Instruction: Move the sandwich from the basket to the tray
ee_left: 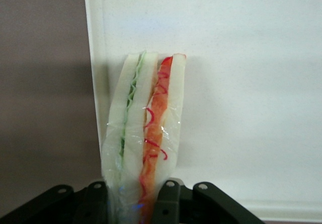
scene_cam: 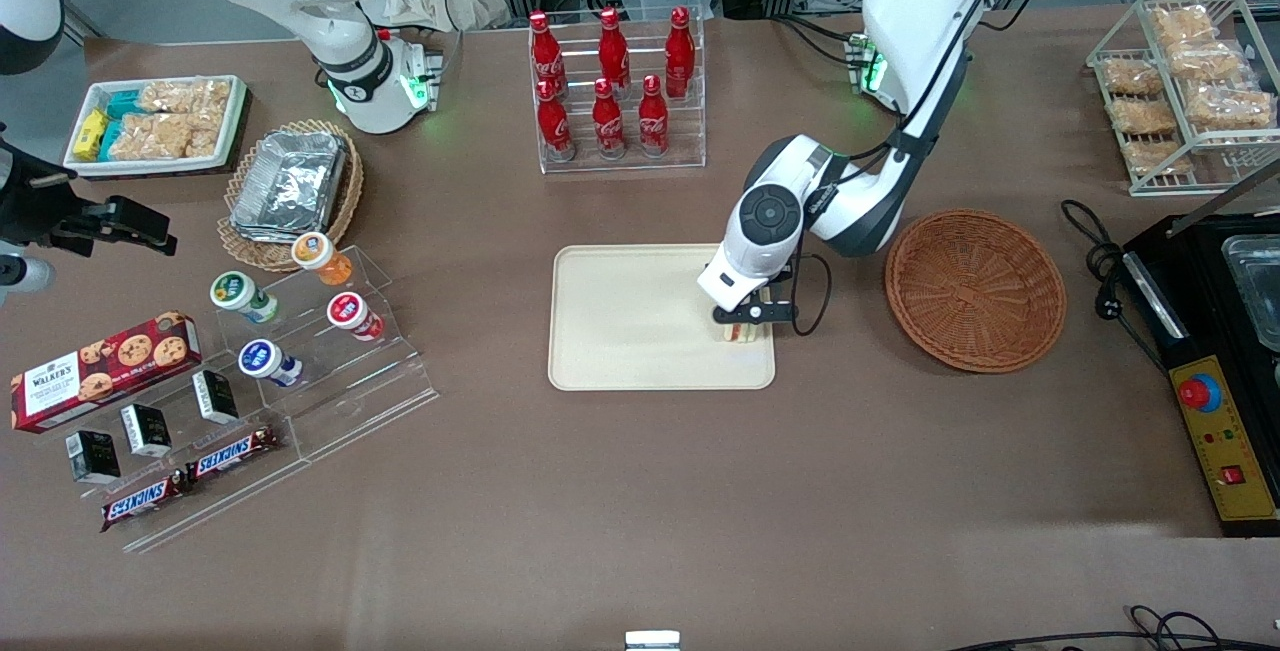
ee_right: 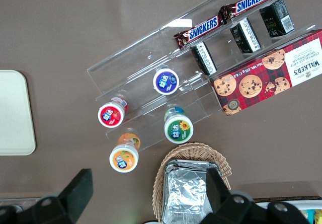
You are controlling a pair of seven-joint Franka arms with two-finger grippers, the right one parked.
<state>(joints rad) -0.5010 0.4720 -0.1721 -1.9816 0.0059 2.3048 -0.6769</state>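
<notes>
My left gripper [scene_cam: 745,317] is shut on the clear-wrapped sandwich [scene_cam: 740,332] and holds it on edge, low over the cream tray [scene_cam: 620,321], at the tray's end nearest the basket. In the left wrist view the sandwich [ee_left: 146,133] shows white bread with a green layer and an orange-red layer. Black fingers [ee_left: 168,199] press it from both sides at the gripper [ee_left: 133,204]. It lies just inside the tray's rim [ee_left: 95,83]; I cannot tell whether it touches the tray. The reddish-brown wicker basket [scene_cam: 975,289] stands beside the tray, toward the working arm's end, with nothing in it.
A rack of red cola bottles [scene_cam: 615,91] stands farther from the front camera than the tray. A tan basket of foil containers [scene_cam: 290,186] and an acrylic stand of cups [scene_cam: 300,331] lie toward the parked arm's end. A black machine [scene_cam: 1215,361] sits beside the basket.
</notes>
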